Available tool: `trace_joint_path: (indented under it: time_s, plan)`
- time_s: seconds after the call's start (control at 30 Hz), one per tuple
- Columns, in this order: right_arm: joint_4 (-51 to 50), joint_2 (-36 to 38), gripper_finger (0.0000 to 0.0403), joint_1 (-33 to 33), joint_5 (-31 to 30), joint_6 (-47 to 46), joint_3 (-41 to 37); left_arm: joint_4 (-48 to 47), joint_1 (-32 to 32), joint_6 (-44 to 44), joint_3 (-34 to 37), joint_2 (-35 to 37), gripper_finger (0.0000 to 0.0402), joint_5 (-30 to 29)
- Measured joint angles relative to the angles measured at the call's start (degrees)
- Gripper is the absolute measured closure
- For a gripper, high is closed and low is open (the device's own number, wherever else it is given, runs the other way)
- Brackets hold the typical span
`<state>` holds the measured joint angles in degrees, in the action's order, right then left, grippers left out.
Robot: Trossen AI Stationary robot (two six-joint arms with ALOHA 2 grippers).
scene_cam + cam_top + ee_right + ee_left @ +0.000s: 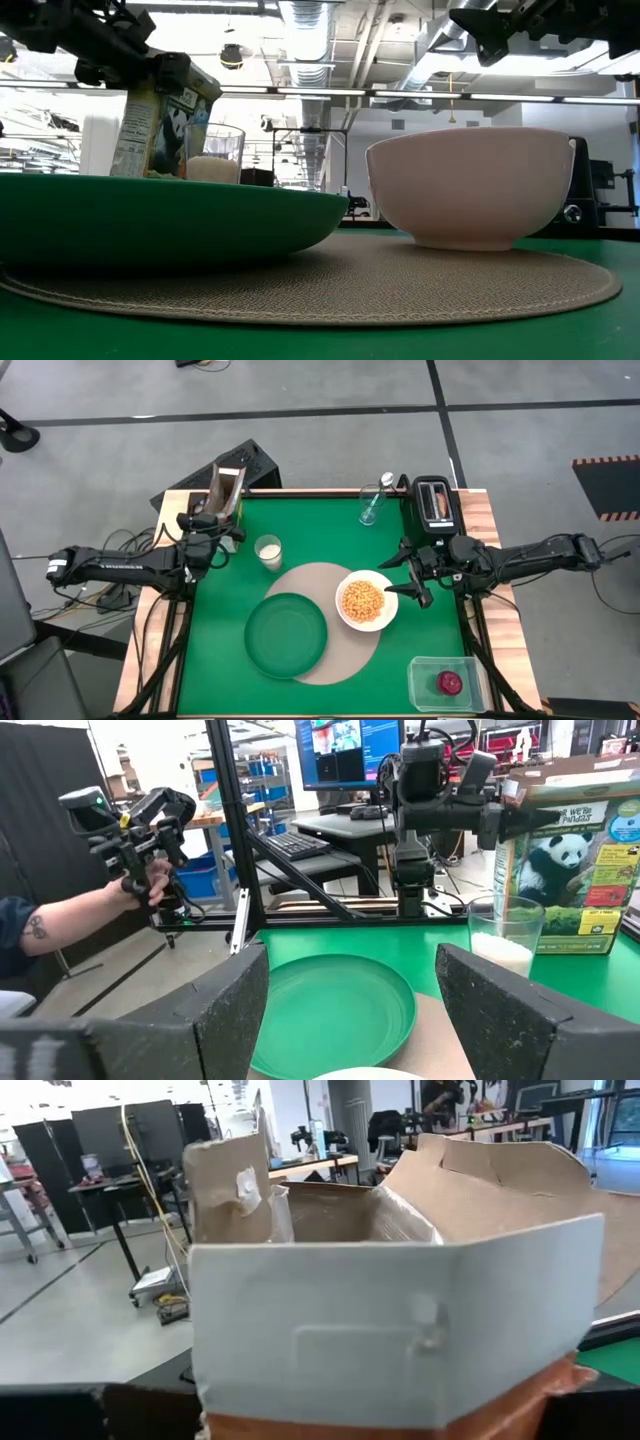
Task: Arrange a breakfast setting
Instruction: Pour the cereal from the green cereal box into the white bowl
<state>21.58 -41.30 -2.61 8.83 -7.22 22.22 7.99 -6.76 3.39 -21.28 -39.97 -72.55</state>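
— So where does the breakfast setting stand?

— Mostly laid. The white bowl, filled with cereal, sits on the round beige placemat just ahead of the right gripper, whose fingers stand wide and empty. The dark green plate rests beside the bowl, overlapping the mat's edge.

— And the cereal box?

— The green-yellow cereal box is clamped between the fingers of the left gripper at the bench's far left corner, top flaps open. The milk glass stands just beyond those fingers, towards the mat.

— Which step is that, then?

— My guess: the pouring is done and the box is being parked. The next move calls for setting it down upright, clear of the glass, then letting go.

— What is left?

— The red apple lies in a clear container at the near right corner, behind the right fingers. A spoon seems to rest in a second glass by the toaster. Neither is placed yet.
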Motion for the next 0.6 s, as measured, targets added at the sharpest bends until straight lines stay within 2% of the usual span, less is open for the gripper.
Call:
trace_joint_path:
  time_s: [0.2,0.5,0.6]
  plan:
    - [0.0,0.0,0.0097,0.0,0.0,0.0,0.0,0.0,0.0,0.4,0.0,0.0,0.0134,-0.1]
    - [0.0,0.0,0.0097,0.0,0.0,0.1,0.0,0.7,0.0,-1.9,0.0,1.6,0.0022,-0.4]
    - [0.0,0.0,0.0097,0.0,-0.1,0.2,0.0,0.4,0.0,-2.3,-0.4,3.1,0.0007,0.5]
